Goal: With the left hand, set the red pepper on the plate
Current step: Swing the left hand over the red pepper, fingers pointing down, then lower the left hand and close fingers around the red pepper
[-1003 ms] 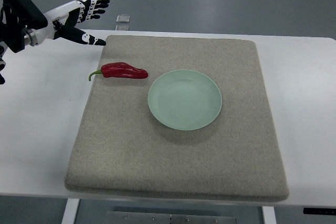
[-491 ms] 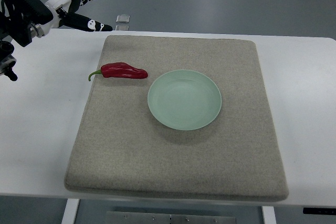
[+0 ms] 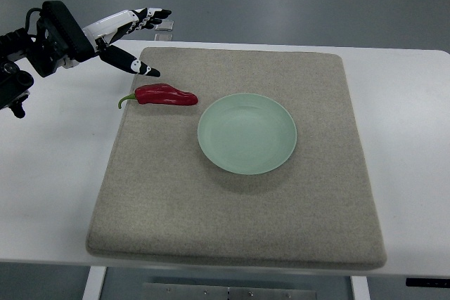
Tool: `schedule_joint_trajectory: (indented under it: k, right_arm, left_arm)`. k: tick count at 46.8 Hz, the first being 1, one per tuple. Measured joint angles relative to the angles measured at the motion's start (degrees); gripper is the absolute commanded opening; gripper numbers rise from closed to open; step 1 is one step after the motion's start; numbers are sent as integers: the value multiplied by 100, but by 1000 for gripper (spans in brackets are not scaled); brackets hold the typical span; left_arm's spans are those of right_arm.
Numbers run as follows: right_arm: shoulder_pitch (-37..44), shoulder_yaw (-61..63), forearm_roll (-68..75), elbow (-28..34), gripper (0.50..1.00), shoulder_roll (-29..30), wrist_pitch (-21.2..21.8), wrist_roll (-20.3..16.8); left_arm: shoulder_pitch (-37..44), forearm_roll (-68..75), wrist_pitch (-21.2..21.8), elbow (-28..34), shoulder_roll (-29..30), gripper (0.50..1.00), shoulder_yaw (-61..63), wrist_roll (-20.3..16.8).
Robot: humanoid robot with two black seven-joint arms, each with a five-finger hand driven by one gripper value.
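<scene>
One red pepper (image 3: 166, 95) beside plate (image 3: 247, 133).

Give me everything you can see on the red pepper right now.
The red pepper is a long, glossy, slightly wrinkled chilli-shaped pepper with a curved green stem at its left end. It lies flat on the grey mat, near the mat's left edge, its tip pointing right toward the pale green plate, with a small gap between them. Nothing grips it: the left hand, fingers spread, shows above and left of it in the picture, and no contact is visible.
</scene>
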Motion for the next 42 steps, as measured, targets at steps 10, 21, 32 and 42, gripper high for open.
schedule_joint_trajectory:
  k: [10, 21, 32, 42]
  right_arm:
    - [1, 0, 0, 0, 928, 0, 0, 0]
    - [1, 0, 0, 0, 928, 0, 0, 0]
    - [4, 0, 0, 0, 928, 0, 0, 0]
    - [1, 0, 0, 0, 928, 0, 0, 0]
  left_arm:
    - [-98, 1520, 7, 17, 15, 1000, 81, 3]
    - [-191, 2126, 40, 39, -12, 1000, 89, 17]
    - [-212, 2271, 106, 97, -131, 990, 255, 45]
    - [-205, 2384, 479, 336, -401, 986, 441, 47]
